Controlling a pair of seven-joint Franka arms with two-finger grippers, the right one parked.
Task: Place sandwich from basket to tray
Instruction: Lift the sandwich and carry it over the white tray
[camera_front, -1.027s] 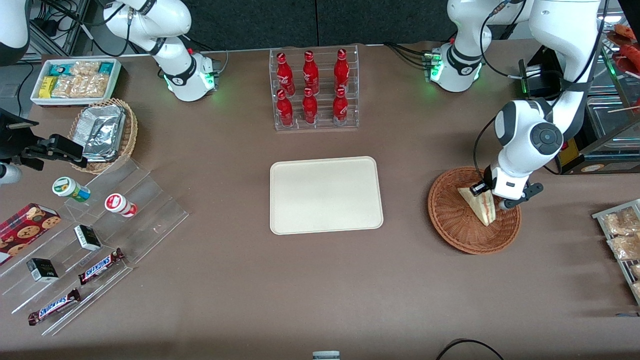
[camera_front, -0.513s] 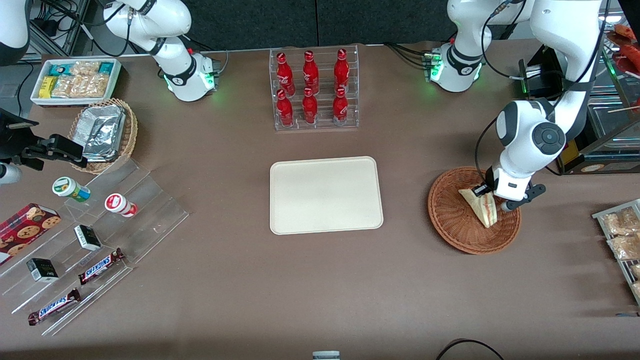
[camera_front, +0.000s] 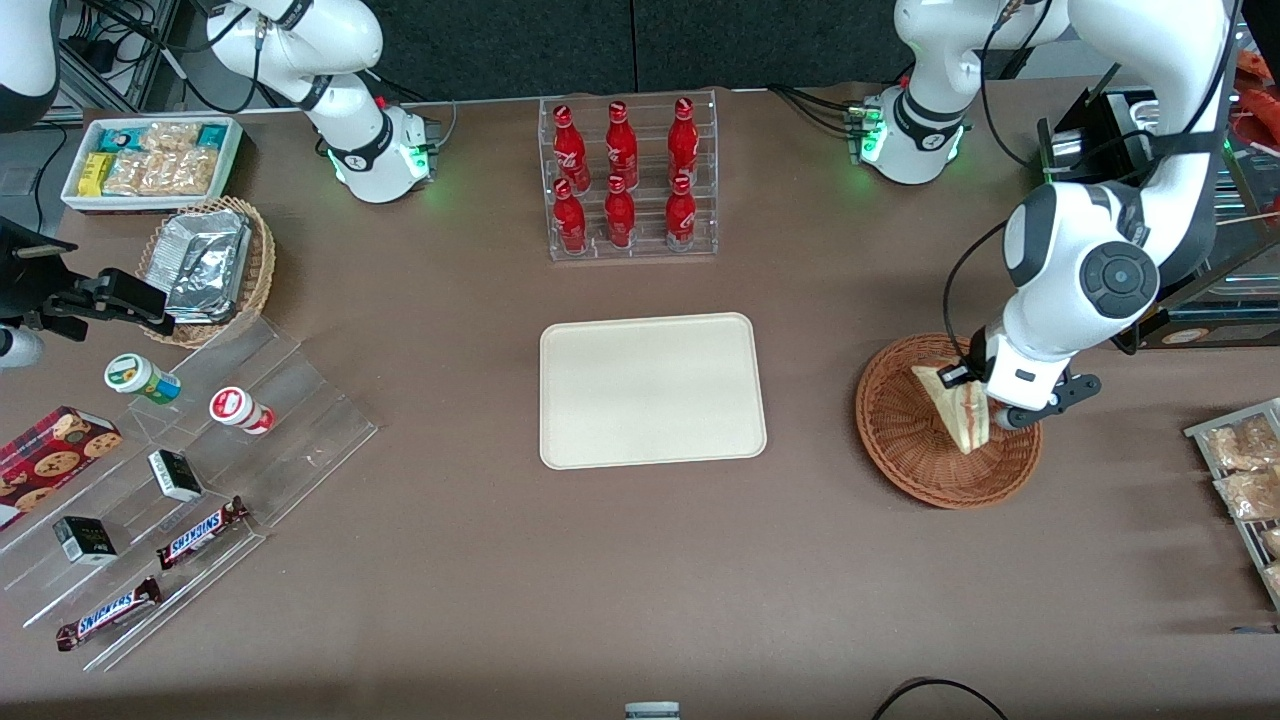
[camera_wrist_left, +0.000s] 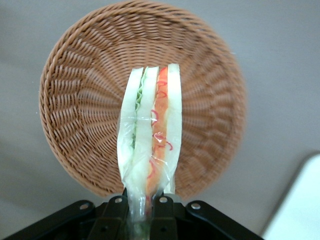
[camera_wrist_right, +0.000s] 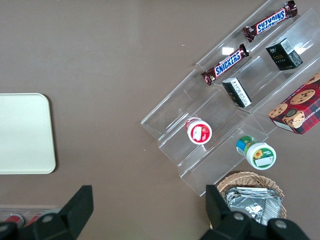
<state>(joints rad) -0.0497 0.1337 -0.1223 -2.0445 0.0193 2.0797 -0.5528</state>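
Fingers (camera_wrist_left: 161, 209) of the gripper (camera_front: 985, 405) pinch the sandwich (camera_front: 955, 412) by one end, hanging it above the basket (camera_front: 905, 440); the tray (camera_front: 650, 390) waits nearer the table's middle. From the wrist, its filling edge faces the camera.

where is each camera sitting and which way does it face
Front view: high, facing both arms, looking down on the table; the gripper holds the sandwich over the basket.
Left wrist view: on the working wrist, looking down past fingers shut on the sandwich.
Right wrist view: on the parked wrist, over the snack shelves.
Shared: the tray.
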